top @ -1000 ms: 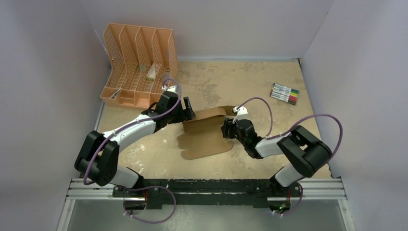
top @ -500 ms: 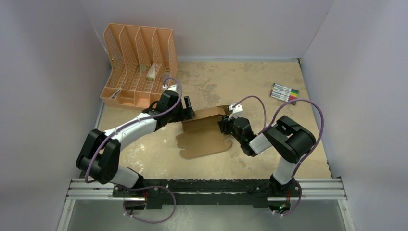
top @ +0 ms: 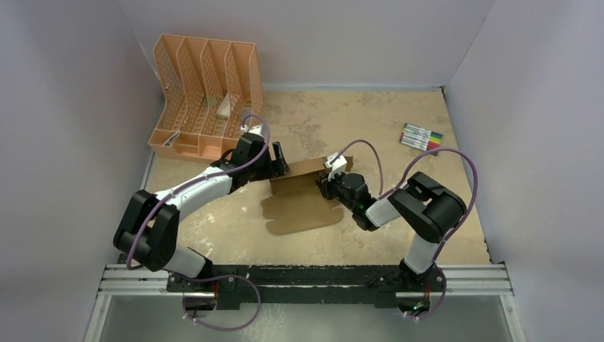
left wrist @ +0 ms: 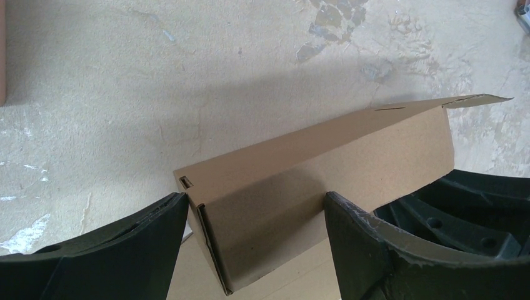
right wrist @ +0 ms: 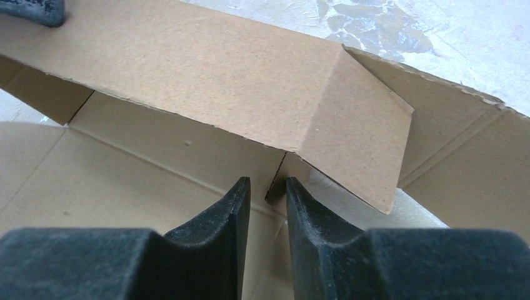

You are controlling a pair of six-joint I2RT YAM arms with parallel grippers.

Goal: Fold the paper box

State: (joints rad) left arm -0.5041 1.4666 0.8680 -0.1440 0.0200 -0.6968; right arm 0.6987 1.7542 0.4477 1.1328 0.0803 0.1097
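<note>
Brown die-cut cardboard paper box (top: 303, 206) lies near the middle of the beige table (top: 370, 121), far panel raised; unsupported, that panel may spring flat, or the sheet may skid toward the near edge. The left gripper (left wrist: 256, 200) straddles the panel, jaws wide and unclamped. The right gripper (right wrist: 267, 184) has jaws nearly together about a flap edge, but whether they pinch it cannot be told, the contact hidden.
</note>
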